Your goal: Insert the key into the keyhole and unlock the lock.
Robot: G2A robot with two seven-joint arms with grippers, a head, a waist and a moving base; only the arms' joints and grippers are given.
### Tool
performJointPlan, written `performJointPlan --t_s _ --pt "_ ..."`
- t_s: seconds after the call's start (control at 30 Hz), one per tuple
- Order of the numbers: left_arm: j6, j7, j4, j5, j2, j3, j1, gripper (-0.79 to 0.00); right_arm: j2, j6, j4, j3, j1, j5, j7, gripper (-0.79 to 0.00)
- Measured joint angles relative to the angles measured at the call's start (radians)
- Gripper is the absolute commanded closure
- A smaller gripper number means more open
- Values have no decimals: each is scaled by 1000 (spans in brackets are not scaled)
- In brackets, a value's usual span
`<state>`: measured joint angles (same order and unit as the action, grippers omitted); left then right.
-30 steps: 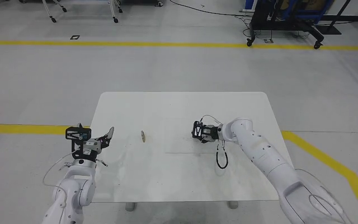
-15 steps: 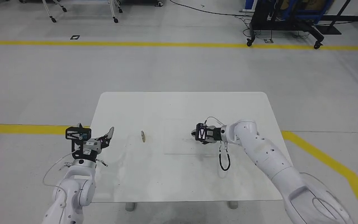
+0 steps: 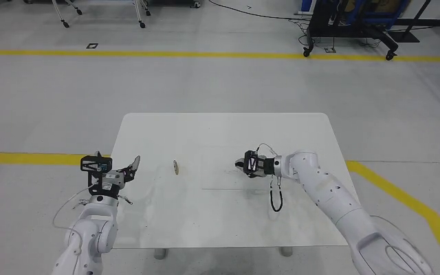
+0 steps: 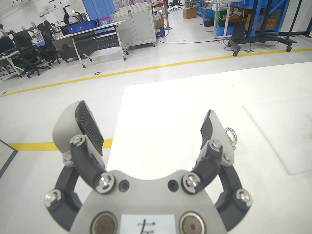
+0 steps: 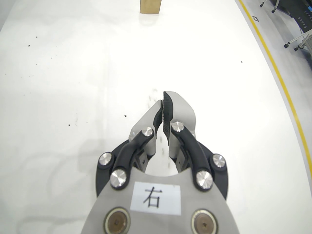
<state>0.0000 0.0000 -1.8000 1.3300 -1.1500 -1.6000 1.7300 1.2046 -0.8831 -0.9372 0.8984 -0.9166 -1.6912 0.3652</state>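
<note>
A brass padlock (image 3: pixel 176 167) with a silver shackle lies on the white table (image 3: pixel 206 130), left of centre. In the right wrist view the padlock (image 5: pixel 150 1) is well ahead of my right gripper (image 5: pixel 162 97), whose pads are pressed together; no key is visible between them. Seen from the top, the right gripper (image 3: pixel 239 164) is near the table's middle and points at the lock. At the table's left edge my left gripper (image 4: pixel 146 113) is open and holds nothing. The padlock (image 4: pixel 231 135) peeks out just behind one of its fingers (image 4: pixel 209 127).
A black cable loop (image 3: pixel 276 199) hangs from the right forearm over the table. The thin line (image 3: pixel 227 188) on the tabletop is the edge of a clear sheet lying there. Yellow floor tape (image 3: pixel 41 158) runs past both sides, with racks and carts far behind.
My right gripper has drawn back slightly to the right, away from the padlock, and the cable loop shifted with it. The left arm and the padlock have not moved.
</note>
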Motion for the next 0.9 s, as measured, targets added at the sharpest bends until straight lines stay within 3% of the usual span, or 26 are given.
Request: performJointPlan --t_s 0.4,0.57,0.8,0.9 --pt "0 0 0 0 0 0 0 -785 -76 -130 -124 94 -95 105 453 0" --pt "0 0 0 0 0 0 0 -785 -134 -129 -236 89 -147 226 442 0" --pt "0 13 -4 -13 -1 0 0 -785 -137 -129 -239 88 -149 231 443 0" --pt "-90 33 -13 -141 -4 -6 2 -785 -137 -129 -239 88 -149 231 443 0"
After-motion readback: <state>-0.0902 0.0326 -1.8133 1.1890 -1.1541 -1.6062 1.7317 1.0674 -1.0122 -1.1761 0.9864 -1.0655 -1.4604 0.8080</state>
